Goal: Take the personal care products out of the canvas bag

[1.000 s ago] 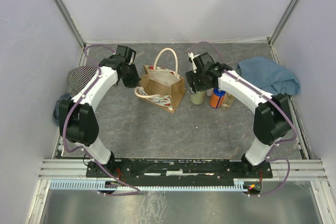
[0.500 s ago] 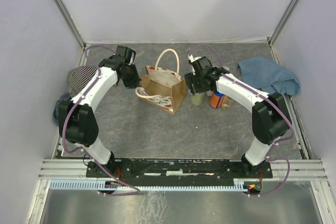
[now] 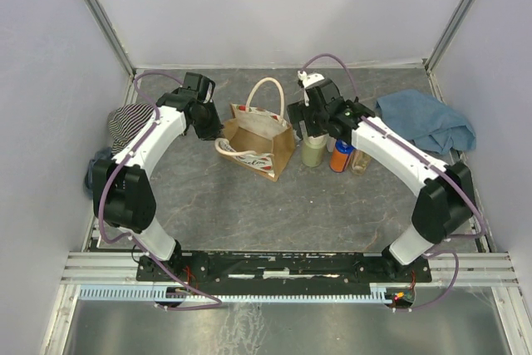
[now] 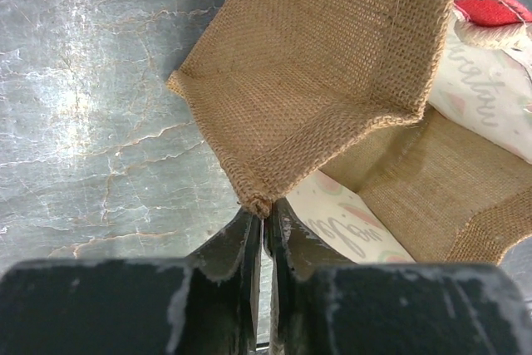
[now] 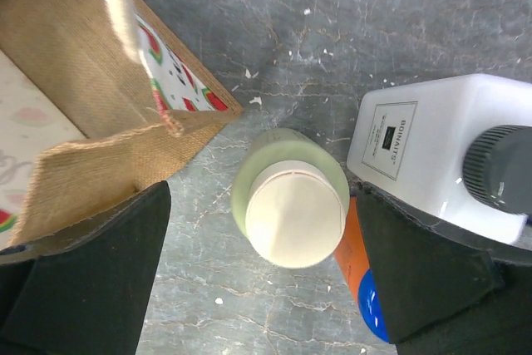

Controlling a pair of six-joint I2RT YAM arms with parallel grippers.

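The tan canvas bag [image 3: 259, 140] stands open at mid table. My left gripper [image 3: 211, 127] is shut on its left top corner, which the left wrist view shows pinched between the jaws [image 4: 264, 214]; the bag's [image 4: 332, 72] inside shows only fabric. My right gripper [image 3: 312, 125] is open and empty, its jaws wide apart above a pale green bottle [image 5: 291, 205] standing right of the bag [image 5: 75, 130]. Beside it stand a white bottle with a dark cap [image 5: 432, 147] and an orange bottle with a blue cap [image 5: 366, 284]. A clear yellowish bottle [image 3: 359, 160] stands further right. No blue pump bottle shows.
A blue cloth [image 3: 428, 118] lies at the back right. A striped black-and-white garment [image 3: 129, 122] lies at the left edge behind my left arm. Walls close in the table on three sides.
My right wrist has risen slightly and turned over the pale green bottle, which stays standing. The left gripper and the bag have not moved.
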